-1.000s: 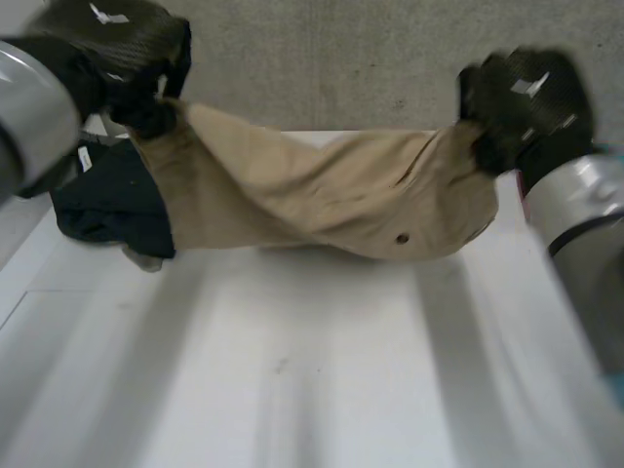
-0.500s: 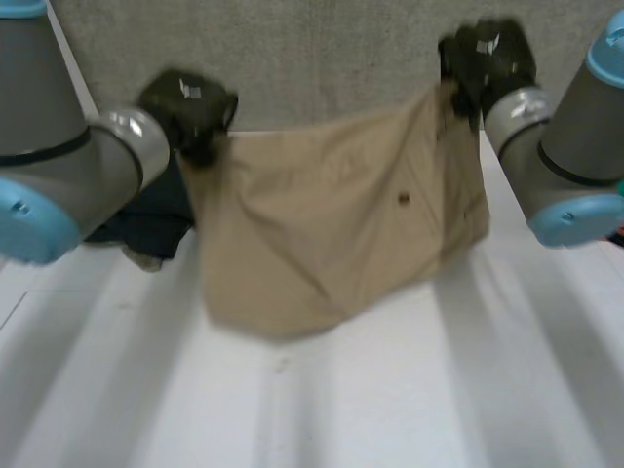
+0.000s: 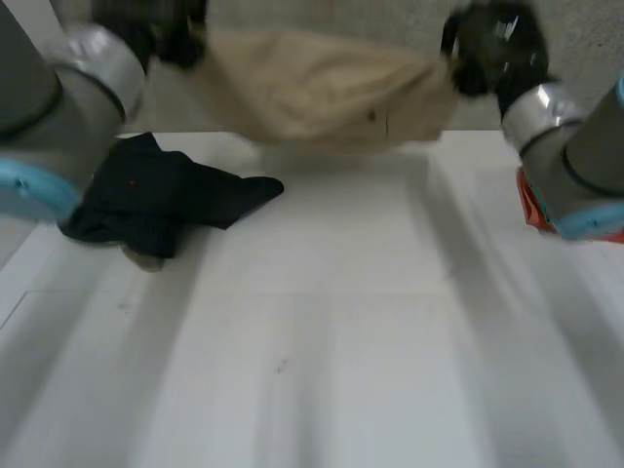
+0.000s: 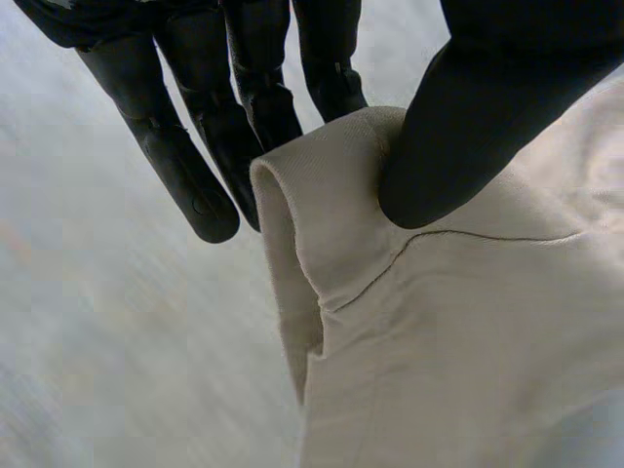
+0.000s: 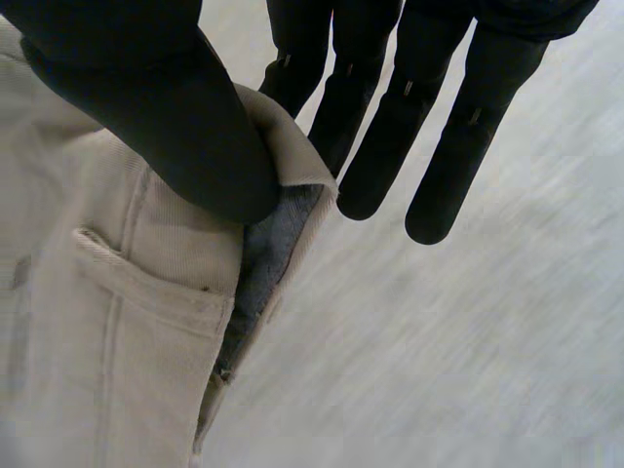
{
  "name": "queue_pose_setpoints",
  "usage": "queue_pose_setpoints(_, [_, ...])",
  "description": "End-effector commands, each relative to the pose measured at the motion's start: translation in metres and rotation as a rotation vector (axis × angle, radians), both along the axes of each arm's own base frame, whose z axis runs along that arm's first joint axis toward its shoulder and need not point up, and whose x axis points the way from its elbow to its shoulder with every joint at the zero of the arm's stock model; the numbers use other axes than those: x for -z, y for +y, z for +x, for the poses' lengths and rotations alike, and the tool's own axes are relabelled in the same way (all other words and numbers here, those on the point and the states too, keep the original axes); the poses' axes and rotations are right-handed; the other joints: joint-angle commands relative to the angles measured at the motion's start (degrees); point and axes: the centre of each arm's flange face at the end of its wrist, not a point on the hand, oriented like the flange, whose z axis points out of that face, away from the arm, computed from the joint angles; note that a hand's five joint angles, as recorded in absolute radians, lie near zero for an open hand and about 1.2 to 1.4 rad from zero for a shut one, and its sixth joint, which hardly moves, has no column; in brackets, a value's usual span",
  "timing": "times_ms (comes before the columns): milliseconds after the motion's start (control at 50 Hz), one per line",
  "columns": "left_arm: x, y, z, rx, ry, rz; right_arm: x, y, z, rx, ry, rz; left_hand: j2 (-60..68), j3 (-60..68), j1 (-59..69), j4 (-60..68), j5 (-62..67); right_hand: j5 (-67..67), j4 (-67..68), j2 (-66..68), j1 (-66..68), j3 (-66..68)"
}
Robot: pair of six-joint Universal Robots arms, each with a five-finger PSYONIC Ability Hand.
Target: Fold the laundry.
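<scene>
head view: the tan garment hung stretched between the left hand and right hand above the white table's far edge, and a dark garment lay below it. left wrist view: thumb and fingers pinched a folded edge. right wrist view: thumb and fingers pinched the edge beside a pocket.

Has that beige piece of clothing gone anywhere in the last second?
Yes. The beige trousers have moved farther away: before, they hung over part of the dark garment on the white table; now they are held clear of it.
</scene>
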Motion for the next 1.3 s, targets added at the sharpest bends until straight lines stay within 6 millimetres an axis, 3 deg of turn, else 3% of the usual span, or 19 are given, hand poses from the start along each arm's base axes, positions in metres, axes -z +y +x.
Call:
queue_pose_setpoints(20, [0.103, 0.015, -0.005, 0.058, -0.175, 0.287, 0.094, 0.038, -0.016, -0.052, 0.268, 0.305, 11.3, 11.7, 12.8, 11.2, 13.6, 11.6, 11.4, 12.7, 15.8, 11.9])
queue_pose_setpoints(100, [0.146, 0.024, -0.006, 0.072, -0.297, 0.393, 0.127, 0.052, -0.022, -0.057, 0.396, 0.368, 11.3, 11.7, 12.8, 11.2, 13.6, 11.6, 11.4, 12.7, 15.8, 11.9])
queue_pose_setpoints(180, [0.160, 0.038, -0.002, 0.085, -0.402, 0.458, 0.138, 0.065, -0.026, -0.067, 0.484, 0.407, 11.3, 11.7, 12.8, 11.2, 13.6, 11.6, 11.4, 12.7, 15.8, 11.9])
queue_pose_setpoints(280, [0.145, 0.065, 0.008, 0.090, -0.474, 0.548, 0.126, 0.086, -0.032, -0.081, 0.555, 0.497, 11.3, 11.7, 12.8, 11.2, 13.6, 11.6, 11.4, 12.7, 15.8, 11.9])
queue_pose_setpoints(420, [0.123, 0.124, 0.030, 0.139, -0.596, 0.743, 0.075, 0.122, -0.070, -0.054, 0.733, 0.617, 11.3, 11.7, 12.8, 11.2, 13.6, 11.6, 11.4, 12.7, 15.8, 11.9])
queue_pose_setpoints(520, [0.114, 0.162, 0.036, 0.275, -0.717, 0.779, 0.065, 0.155, -0.085, -0.150, 0.895, 0.662, 11.3, 11.7, 12.8, 11.2, 13.6, 11.6, 11.4, 12.7, 15.8, 11.9])
queue_pose_setpoints(580, [0.105, 0.182, 0.035, 0.361, -0.760, 0.762, 0.062, 0.159, -0.087, -0.192, 0.958, 0.593, 11.3, 11.7, 12.8, 11.2, 13.6, 11.6, 11.4, 12.7, 15.8, 11.9])
queue_pose_setpoints(640, [0.099, 0.190, 0.032, 0.388, -0.770, 0.724, 0.066, 0.156, -0.087, -0.182, 0.939, 0.598, 11.3, 11.7, 12.8, 11.2, 13.6, 11.6, 11.4, 12.7, 15.8, 11.9])
queue_pose_setpoints(700, [0.107, 0.173, 0.025, 0.348, -0.756, 0.702, 0.072, 0.151, -0.084, -0.172, 0.908, 0.603, 6.0, 6.4, 7.5, 5.9, 8.3, 11.6, 11.4, 12.7, 15.8, 11.9])
queue_pose_setpoints(760, [0.116, 0.156, 0.019, 0.312, -0.754, 0.690, 0.081, 0.146, -0.077, -0.166, 0.877, 0.590, -24.2, -23.9, -22.7, -24.3, -21.9, 11.6, 11.4, 12.7, 15.8, 11.9])
queue_pose_setpoints(780, [0.119, 0.147, 0.016, 0.282, -0.751, 0.683, 0.084, 0.144, -0.073, -0.157, 0.867, 0.584, -40.8, -40.5, -39.3, -40.9, -38.5, 11.6, 11.4, 12.7, 15.8, 11.9])
queue_pose_setpoints(800, [0.121, 0.143, 0.014, 0.277, -0.748, 0.680, 0.086, 0.142, -0.072, -0.150, 0.861, 0.578, -43.0, -42.6, -41.4, -43.1, -40.7, 11.6, 11.4, 12.7, 15.8, 11.9])
queue_pose_setpoints(1000, [0.120, 0.080, -0.002, 0.175, -0.584, 0.548, 0.095, 0.126, -0.065, -0.088, 0.786, 0.536, -44.4, -44.0, -42.8, -44.4, -42.0, 11.6, 11.4, 12.7, 15.8, 11.9])
queue_pose_setpoints(1120, [0.133, 0.034, -0.016, 0.150, -0.511, 0.430, 0.098, 0.126, -0.060, -0.088, 0.758, 0.528, -21.5, -21.1, -19.9, -21.6, -19.2, 11.6, 11.4, 12.7, 15.8, 11.9])
queue_pose_setpoints(1300, [0.166, 0.002, -0.033, 0.204, -0.499, 0.392, 0.105, 0.128, -0.059, -0.100, 0.758, 0.544, -29.2, -28.9, -27.7, -29.3, -26.9, 11.6, 11.4, 12.7, 15.8, 11.9])
